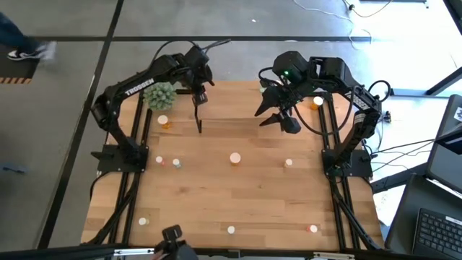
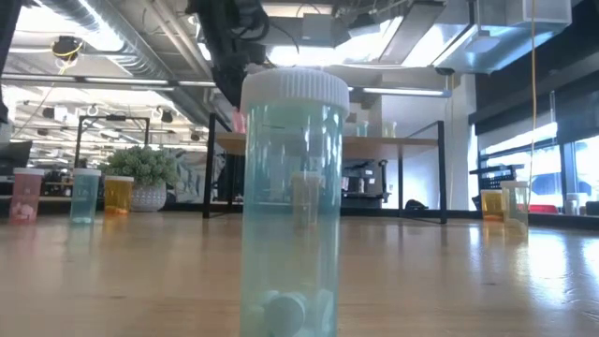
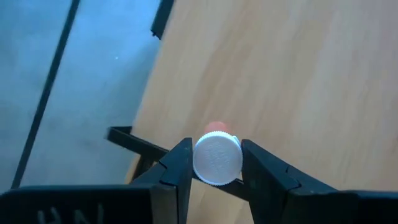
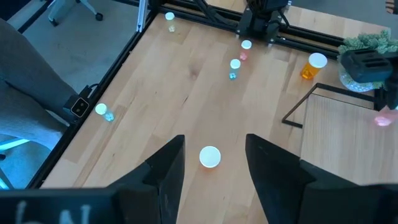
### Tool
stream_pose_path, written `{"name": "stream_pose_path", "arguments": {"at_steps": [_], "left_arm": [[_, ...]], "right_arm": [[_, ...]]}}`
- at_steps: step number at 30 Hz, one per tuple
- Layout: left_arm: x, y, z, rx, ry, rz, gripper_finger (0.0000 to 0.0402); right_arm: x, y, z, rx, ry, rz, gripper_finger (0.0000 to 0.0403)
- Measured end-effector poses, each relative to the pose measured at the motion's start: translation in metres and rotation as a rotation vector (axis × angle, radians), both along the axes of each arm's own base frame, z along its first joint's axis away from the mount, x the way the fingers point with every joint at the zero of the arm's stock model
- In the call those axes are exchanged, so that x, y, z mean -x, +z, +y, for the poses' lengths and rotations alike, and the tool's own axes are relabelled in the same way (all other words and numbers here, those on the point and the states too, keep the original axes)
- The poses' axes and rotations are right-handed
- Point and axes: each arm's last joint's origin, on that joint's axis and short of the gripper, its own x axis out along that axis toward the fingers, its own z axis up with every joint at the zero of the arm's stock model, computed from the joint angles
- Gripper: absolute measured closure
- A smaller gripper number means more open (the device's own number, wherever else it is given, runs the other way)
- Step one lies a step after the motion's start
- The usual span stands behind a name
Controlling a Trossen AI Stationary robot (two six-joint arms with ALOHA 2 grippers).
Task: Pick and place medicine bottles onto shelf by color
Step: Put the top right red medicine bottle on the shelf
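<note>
My left gripper point(image 1: 200, 92) hangs over the left end of the shelf point(image 1: 253, 108), a light-wood board on a black frame, and is shut on a pink-red medicine bottle point(image 3: 217, 159) with a white cap. My right gripper point(image 4: 214, 140) is open and high above the table by the shelf's right part, with nothing between its fingers. Far below it a white-capped bottle point(image 4: 210, 156) stands on the tabletop. More bottles stand about the table: an orange one point(image 1: 164, 123) by the plant, two small ones point(image 1: 167, 162) at the left, and others along the near edge. My left gripper pinches the bottle at its white cap point(image 3: 200, 163), one finger on each side. The fingers slant down at it from above. The bottle is clear of the shelf board point(image 3: 280, 74), cap uppermost, its pink-red body point(image 3: 216, 128) showing just past the cap.
A spiky green potted plant point(image 1: 160, 95) stands beside the shelf's left end, close to my left arm. A tall pale green bottle point(image 2: 292, 206) stands at the near edge right before the low camera. Another orange bottle point(image 1: 317, 102) sits at the far right.
</note>
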Motion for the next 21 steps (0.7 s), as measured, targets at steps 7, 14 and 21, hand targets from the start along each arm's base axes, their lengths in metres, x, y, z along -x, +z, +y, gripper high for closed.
{"name": "stream_pose_path", "arguments": {"at_steps": [7,14,21], "left_arm": [[0.0029,0.001,0.0055,-0.007,0.001,-0.015,0.0294],[0.0032,0.001,0.006,0.008,-0.008,-0.027,0.0294],[0.0037,0.0004,0.0053,0.018,-0.012,-0.023,0.0294]], "right_arm": [[-0.0006,0.0,-0.0014,0.039,-0.034,0.002,0.0231],[-0.0029,0.0015,-0.0044,0.105,-0.091,-0.017,0.0231],[-0.0037,0.0023,-0.0047,0.11,-0.095,-0.027,0.0231]]}}
